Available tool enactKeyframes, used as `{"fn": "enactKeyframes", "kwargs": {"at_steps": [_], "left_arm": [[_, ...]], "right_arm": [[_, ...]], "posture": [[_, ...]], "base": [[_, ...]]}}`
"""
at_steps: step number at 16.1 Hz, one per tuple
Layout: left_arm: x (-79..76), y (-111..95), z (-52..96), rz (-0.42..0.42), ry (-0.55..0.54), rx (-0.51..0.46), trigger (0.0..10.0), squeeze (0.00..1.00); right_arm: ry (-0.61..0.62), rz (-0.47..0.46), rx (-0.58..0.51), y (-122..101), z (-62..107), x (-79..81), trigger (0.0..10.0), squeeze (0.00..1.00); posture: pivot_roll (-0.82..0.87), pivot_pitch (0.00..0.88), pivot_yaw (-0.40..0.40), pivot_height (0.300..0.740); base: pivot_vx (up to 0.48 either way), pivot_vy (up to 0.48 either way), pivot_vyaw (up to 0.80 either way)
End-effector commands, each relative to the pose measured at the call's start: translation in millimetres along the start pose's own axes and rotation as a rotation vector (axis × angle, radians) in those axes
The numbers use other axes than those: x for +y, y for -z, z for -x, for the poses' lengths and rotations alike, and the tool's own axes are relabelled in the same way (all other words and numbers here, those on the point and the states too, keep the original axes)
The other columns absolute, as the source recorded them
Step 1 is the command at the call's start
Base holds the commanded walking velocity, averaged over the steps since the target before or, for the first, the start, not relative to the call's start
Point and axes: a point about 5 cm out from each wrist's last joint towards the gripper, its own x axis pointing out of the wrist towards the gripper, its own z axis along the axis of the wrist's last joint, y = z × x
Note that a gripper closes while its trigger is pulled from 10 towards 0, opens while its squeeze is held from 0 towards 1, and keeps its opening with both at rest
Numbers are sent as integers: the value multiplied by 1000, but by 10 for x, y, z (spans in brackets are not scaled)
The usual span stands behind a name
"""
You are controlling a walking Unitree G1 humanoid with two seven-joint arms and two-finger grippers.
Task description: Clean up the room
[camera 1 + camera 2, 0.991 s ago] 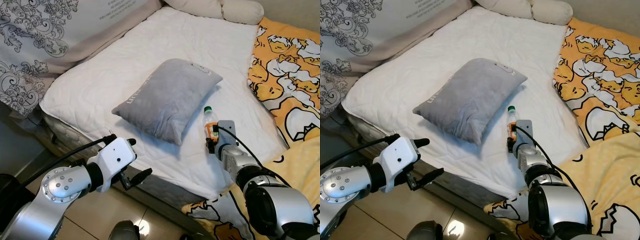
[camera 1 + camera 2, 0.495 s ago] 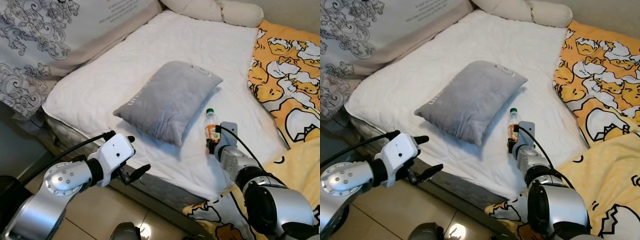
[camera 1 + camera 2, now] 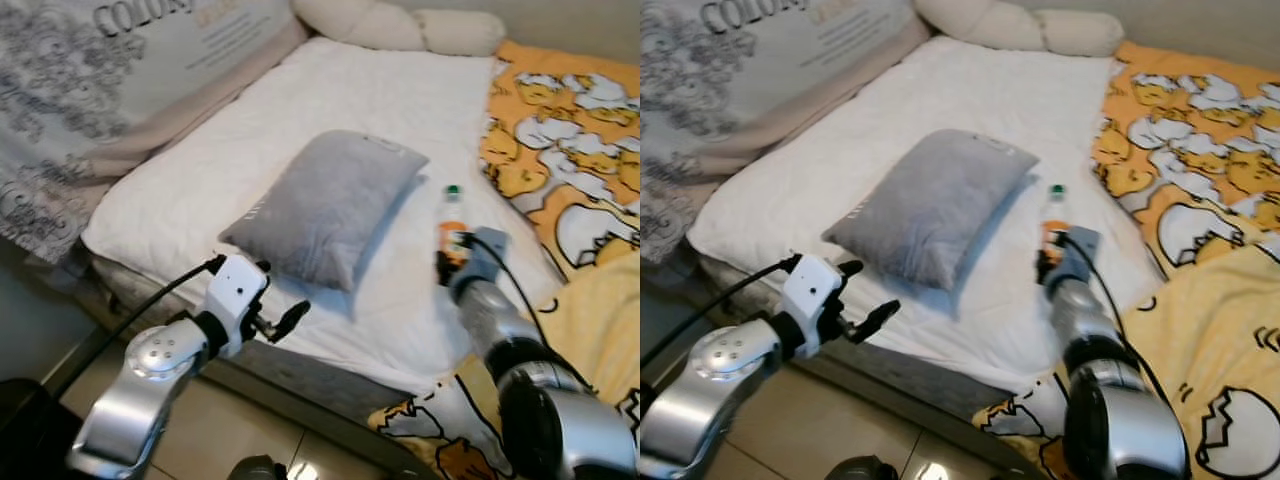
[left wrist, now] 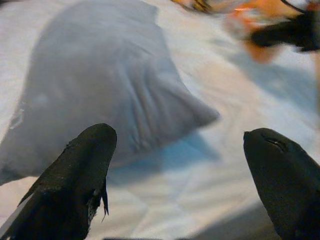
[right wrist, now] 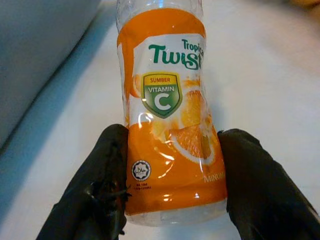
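So the right gripper (image 5: 172, 185) has its two black fingers (image 5: 97, 190) pinched on the lower half of an orange drink bottle (image 5: 170, 115), one on each side of the label. Grabbing it low like that keeps the bottle upright with the green cap on top, and it looks held just above the white mattress (image 3: 330, 90), right beside the grey pillow (image 3: 325, 205). My guess is it's the bit of clutter being taken off the bed, so this reads as the carry-away step.

The left gripper (image 4: 180, 175) is spread wide with nothing in it, hovering at the near edge of the bed and aimed at the corner of that pillow. Probably lined up there to deal with it afterwards, but that's just how it looks to me.

Further out there's a yellow cartoon-print blanket (image 3: 560, 150) along the robot's right side, a cream bolster (image 3: 400, 25) at the head of the bed, and a patterned grey quilt (image 3: 70, 110) bunched on the left.
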Motion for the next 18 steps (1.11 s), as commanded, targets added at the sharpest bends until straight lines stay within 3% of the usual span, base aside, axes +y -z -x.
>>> {"fn": "enactKeyframes", "kwargs": {"at_steps": [1, 2, 3, 5, 7, 9, 12, 18], "left_arm": [[81, 5, -20, -10, -60, -6, 10000, 0], [152, 15, -62, 8, -164, -27, 10000, 0], [216, 35, -81, 32, -265, -43, 10000, 0], [267, 73, -88, 65, -365, -56, 10000, 0], [294, 84, -81, 78, -426, -70, 10000, 0], [281, 81, -68, 71, -441, -86, 10000, 0], [262, 25, -73, 56, -440, -110, 10000, 0], [299, -67, -77, 44, -462, -138, 10000, 0]], "right_arm": [[22, -57, -100, -174, 15, 0, 1569, 0], [78, -8, -178, -227, 106, -25, 10000, 0], [42, 47, -239, -263, 228, 26, 10000, 0], [-121, 66, -293, -285, 432, 192, 10000, 0], [-214, 253, -344, -291, 619, 372, 10000, 0], [-273, 261, -400, -362, 735, 556, 10000, 0], [-260, 286, -409, -419, 756, 579, 10000, 0], [-301, 231, -358, -360, 808, 602, 10000, 0]], "posture": [[-13, 0, 57, 740], [-42, 0, 63, 740], [-48, 0, 62, 740], [-52, 0, 49, 740], [-34, 0, 30, 740], [-22, 0, 22, 740], [-1, 0, 10, 740], [5, 0, 15, 740]], "base": [[0, 0, 0], [0, 0, 0], [0, 0, 0], [0, 0, 0], [0, 0, 800], [0, 0, 800], [0, 0, 800], [0, 0, 800]]}}
